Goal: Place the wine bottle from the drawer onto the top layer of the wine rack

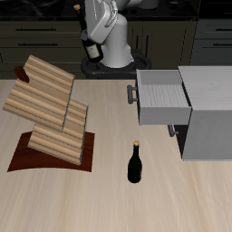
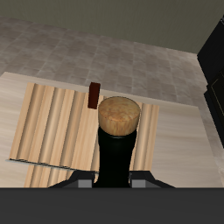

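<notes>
Gripping the wine bottle (image 2: 116, 144) by its neck, our gripper (image 2: 112, 182) carries it upright, and in the wrist view the tan cork fills the near foreground with dark glass dropping away beneath it toward the fingers, whose tips are only partly visible at the frame's edge. Just past the cork we see the pale striped wood of the top layer of the wine rack (image 2: 52, 122), its slats running away from us, with a small dark red-brown piece showing above the cork (probably part of the rack's base or a stop, we cannot tell which). From the front and above, the bottle in our gripper (image 1: 91, 43) hangs high near the robot's body at the back of the table, behind and somewhat apart from the uppermost slab (image 1: 47, 77) of the zigzag rack. Nearer the table's front edge a second, look-alike bottle (image 1: 135, 164) stands upright on the tabletop, well apart from the rack; we leave it alone. Farther to the side, the drawer (image 1: 162, 98) stands pulled open from the grey cabinet (image 1: 208, 113), its ribbed floor bare. We judge the bottle is mid-carry, lifted out and not yet over its resting place. To do this well, we would bring it squarely above the top slab, tip it to lie along the slope, lower it until the glass rests on the wood, and only then loosen our hold, since a round bottle may roll.
</notes>
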